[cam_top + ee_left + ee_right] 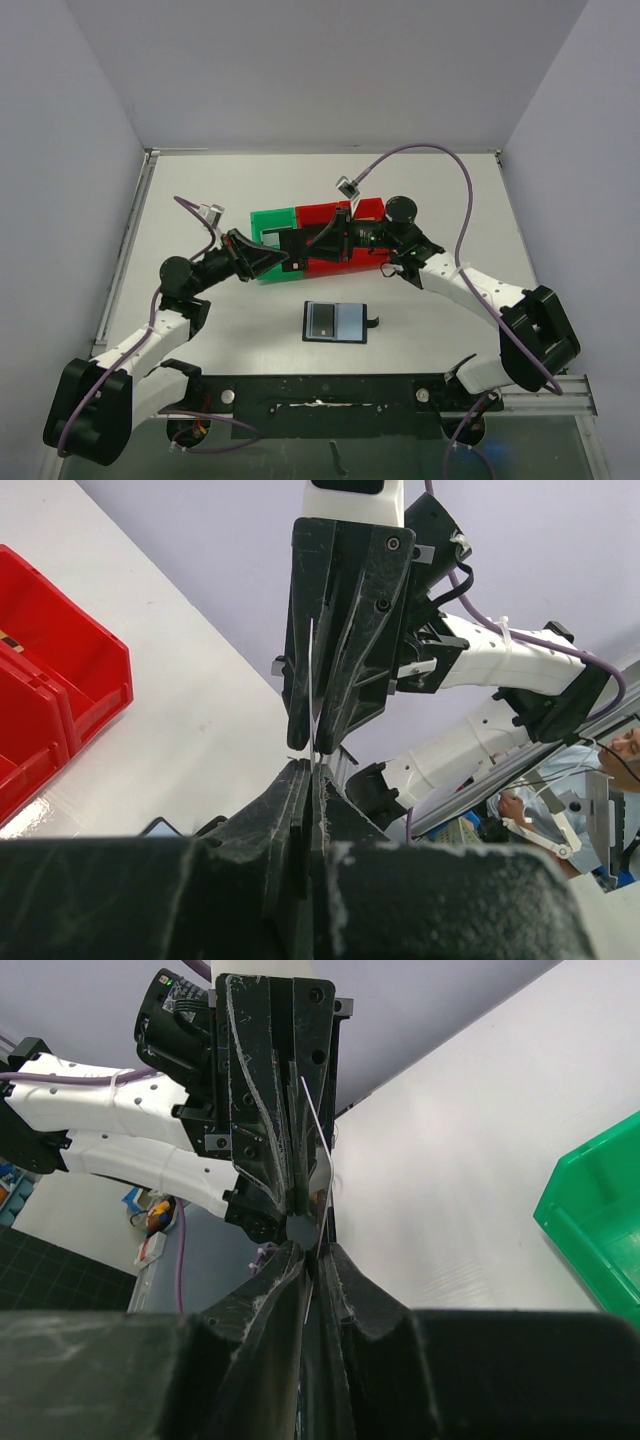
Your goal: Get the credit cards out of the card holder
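We find the thin black plastic card (320,1135) edge-on above the red plastic bins (368,208). One end is clamped in the left gripper (310,780). The right gripper (312,1260) is nearly closed, seemingly gripping the other end: a handover, we judge. Lying open, well apart: flat black bifold card holder (335,322).

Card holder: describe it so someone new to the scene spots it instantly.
On the white table, look between the arms' black mounting bar and the red bins and green bin. The card holder lies there alone, open and flat: black-edged, glossy grey-blue inside, with a small strap tab.
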You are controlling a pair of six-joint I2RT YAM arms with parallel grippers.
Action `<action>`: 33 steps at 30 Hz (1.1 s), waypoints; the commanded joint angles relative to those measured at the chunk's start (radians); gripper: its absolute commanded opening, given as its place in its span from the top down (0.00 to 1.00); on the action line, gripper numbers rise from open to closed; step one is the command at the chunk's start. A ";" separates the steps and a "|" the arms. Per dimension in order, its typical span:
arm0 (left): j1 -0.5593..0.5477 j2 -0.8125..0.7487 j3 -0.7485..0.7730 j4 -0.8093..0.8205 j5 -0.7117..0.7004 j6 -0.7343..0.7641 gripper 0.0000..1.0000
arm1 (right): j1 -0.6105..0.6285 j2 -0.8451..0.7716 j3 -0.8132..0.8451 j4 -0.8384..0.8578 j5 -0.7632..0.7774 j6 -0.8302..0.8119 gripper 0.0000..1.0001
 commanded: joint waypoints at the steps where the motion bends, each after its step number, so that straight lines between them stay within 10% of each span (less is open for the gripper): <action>1: 0.006 0.000 0.006 0.086 0.012 -0.002 1.00 | 0.013 0.008 0.043 0.069 -0.011 0.006 0.87; 16: 0.006 0.025 0.005 0.112 0.037 -0.016 1.00 | 0.012 -0.008 0.039 0.069 0.011 -0.006 1.00; 23: 0.008 -0.042 0.034 -0.118 -0.028 0.096 0.35 | -0.002 -0.090 0.031 -0.110 0.152 -0.142 1.00; 33: 0.016 -0.216 0.166 -0.860 -0.458 0.386 0.30 | -0.033 -0.179 0.030 -0.487 0.658 -0.504 1.00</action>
